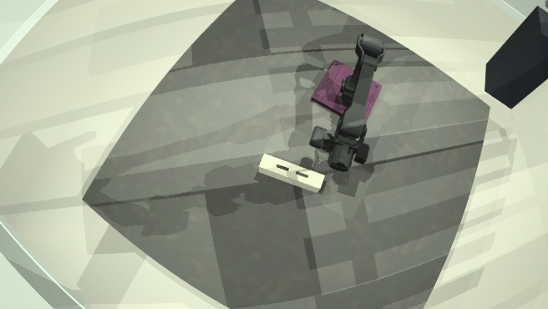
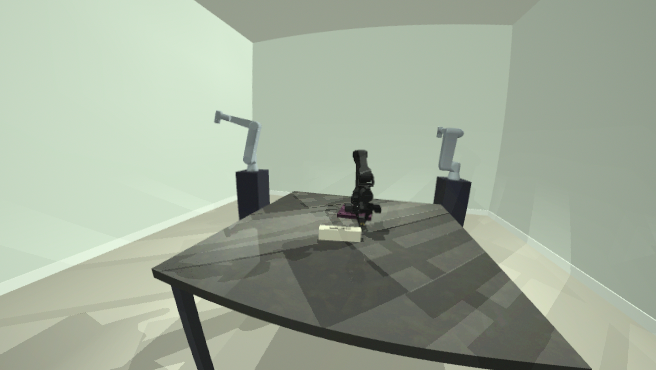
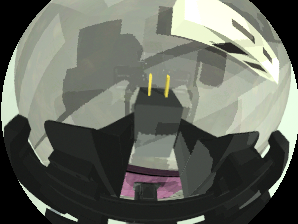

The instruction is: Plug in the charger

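The dark grey charger [image 3: 158, 114] is held between the fingers of my gripper [image 3: 153, 118] [image 2: 363, 220], which is shut on it. Its two yellow prongs stick out of the far end of the body, away from the fingers. The cream power strip [image 1: 292, 170] [image 2: 340, 234] [image 3: 200, 21] stands on the table, with dark slots in its top. In the top view my gripper is to the right of the strip's right end, and the arm hides the charger. In the wrist view the strip is at the upper right, apart from the prongs.
The purple base plate [image 1: 328, 85] [image 3: 131, 186] is under the arm, behind the strip. The dark table [image 1: 167, 125] [image 2: 320, 305] has shadows across it. Two grey arms [image 2: 251, 142] [image 2: 448, 150] stand on dark pedestals beyond the table.
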Robot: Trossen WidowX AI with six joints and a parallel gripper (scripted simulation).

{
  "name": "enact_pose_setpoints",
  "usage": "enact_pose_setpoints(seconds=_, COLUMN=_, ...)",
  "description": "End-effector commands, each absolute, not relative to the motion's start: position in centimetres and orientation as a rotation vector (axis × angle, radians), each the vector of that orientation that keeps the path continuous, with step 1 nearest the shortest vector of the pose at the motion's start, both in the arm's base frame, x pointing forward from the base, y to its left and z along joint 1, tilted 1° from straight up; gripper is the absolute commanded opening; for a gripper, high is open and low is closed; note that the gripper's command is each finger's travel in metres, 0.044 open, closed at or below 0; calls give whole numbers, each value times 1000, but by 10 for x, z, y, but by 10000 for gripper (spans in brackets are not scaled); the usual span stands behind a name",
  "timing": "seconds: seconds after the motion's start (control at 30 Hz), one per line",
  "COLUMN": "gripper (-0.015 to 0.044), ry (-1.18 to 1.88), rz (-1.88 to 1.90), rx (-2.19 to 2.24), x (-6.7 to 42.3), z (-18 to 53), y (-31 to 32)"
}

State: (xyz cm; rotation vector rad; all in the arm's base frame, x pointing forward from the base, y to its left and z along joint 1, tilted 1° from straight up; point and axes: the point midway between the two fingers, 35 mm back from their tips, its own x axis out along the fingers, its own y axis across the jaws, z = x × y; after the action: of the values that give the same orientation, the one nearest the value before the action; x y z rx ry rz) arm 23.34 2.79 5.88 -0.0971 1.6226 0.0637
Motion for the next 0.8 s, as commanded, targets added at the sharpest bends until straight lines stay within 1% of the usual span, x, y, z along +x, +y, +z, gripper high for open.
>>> enact_pose_setpoints(seconds=0.0, gripper=0, ry=1621, rz=62, rx=-102, x=234, z=57, y=20)
enact_pose_setpoints(seconds=0.77, gripper=0, ry=1623, rz=48, rx=-96, x=234, z=45, y=-22)
